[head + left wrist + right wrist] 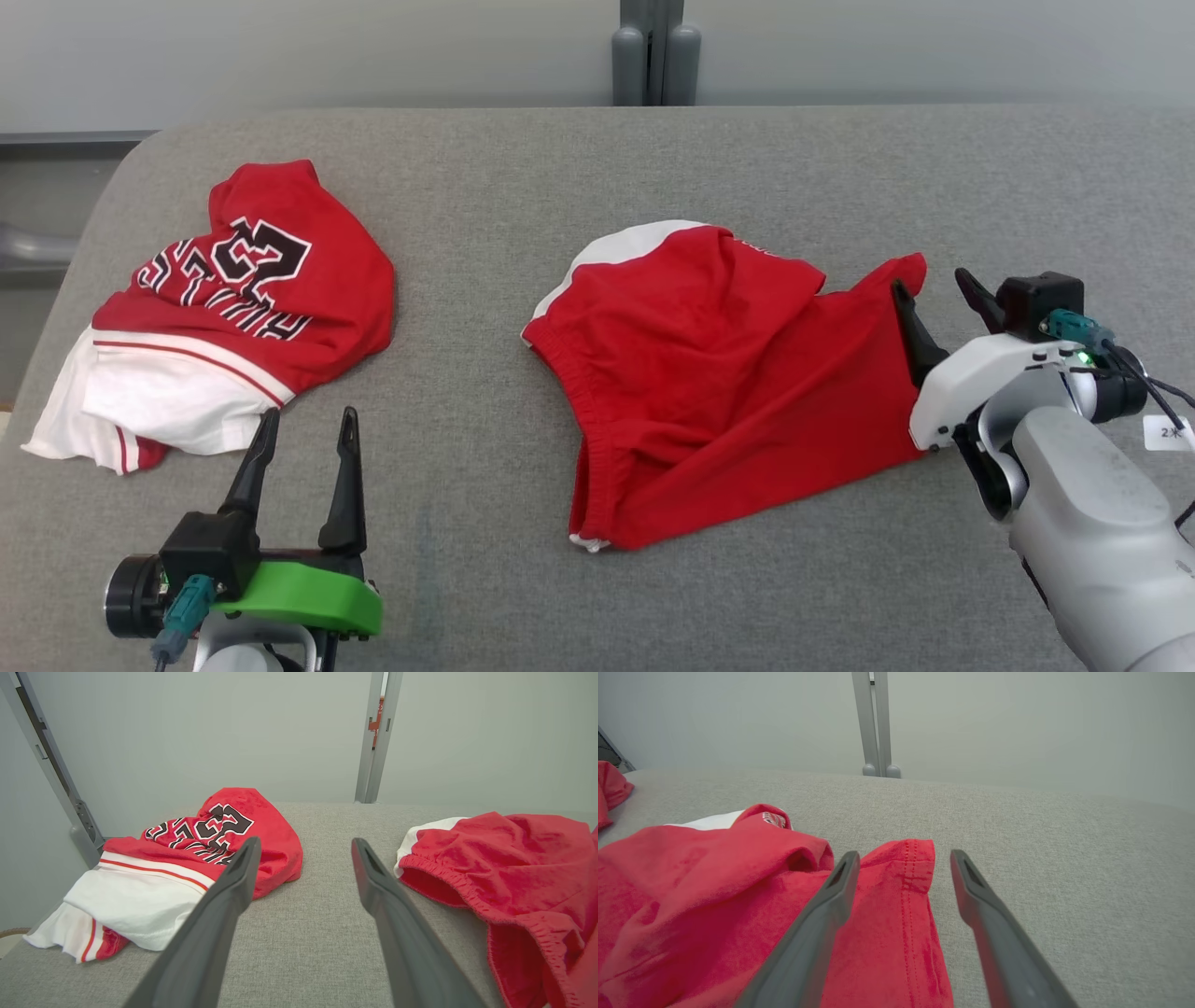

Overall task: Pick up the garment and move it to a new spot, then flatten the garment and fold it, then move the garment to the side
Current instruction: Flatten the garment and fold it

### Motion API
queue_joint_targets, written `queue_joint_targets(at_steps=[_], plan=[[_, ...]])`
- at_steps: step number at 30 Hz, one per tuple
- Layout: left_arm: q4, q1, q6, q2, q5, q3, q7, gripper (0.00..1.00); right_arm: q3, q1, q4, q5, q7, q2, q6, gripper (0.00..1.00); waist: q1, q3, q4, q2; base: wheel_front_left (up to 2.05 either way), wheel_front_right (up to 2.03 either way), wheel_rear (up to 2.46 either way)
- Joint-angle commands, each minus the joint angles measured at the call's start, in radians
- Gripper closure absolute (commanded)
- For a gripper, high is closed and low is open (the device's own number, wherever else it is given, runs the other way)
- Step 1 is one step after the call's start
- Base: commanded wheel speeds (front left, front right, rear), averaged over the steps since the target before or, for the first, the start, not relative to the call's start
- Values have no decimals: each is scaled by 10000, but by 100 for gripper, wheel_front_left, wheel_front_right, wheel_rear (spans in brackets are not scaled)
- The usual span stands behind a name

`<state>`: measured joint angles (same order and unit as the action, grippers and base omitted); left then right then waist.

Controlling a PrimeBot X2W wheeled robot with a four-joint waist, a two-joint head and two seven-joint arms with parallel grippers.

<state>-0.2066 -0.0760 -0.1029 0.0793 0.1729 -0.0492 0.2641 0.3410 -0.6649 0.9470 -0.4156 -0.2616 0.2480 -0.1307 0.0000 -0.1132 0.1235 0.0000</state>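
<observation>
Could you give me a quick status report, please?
Left gripper open, empty. Right gripper open at hem of red shorts, nothing held. Shorts rumpled, unfolded. Jersey lies apart, left.

A grey cloth-covered table (597, 159) carries two garments well apart: crumpled red shorts (728, 373) with a white side panel lie spread out right of the middle, and a bunched red jersey (252, 308) with black lettering and a white part lies near the left edge.
</observation>
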Motion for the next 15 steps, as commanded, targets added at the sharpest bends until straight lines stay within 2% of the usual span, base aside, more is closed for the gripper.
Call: queue_joint_targets(at_steps=[1,9,15], plan=[[-3,131,-19,64,-90,88,2,0,-118,472,-403,-11,-37,123,-1,0,0,220,-239,0,0,0,0],[135,368,-23,77,-201,257,2,0,-626,2431,-2424,346,-38,352,-1,0,0,459,-585,0,0,0,0],[165,314,-62,51,-243,236,2,0,-465,3065,-2398,327,-39,426,-1,0,0,431,-591,0,0,0,0]])
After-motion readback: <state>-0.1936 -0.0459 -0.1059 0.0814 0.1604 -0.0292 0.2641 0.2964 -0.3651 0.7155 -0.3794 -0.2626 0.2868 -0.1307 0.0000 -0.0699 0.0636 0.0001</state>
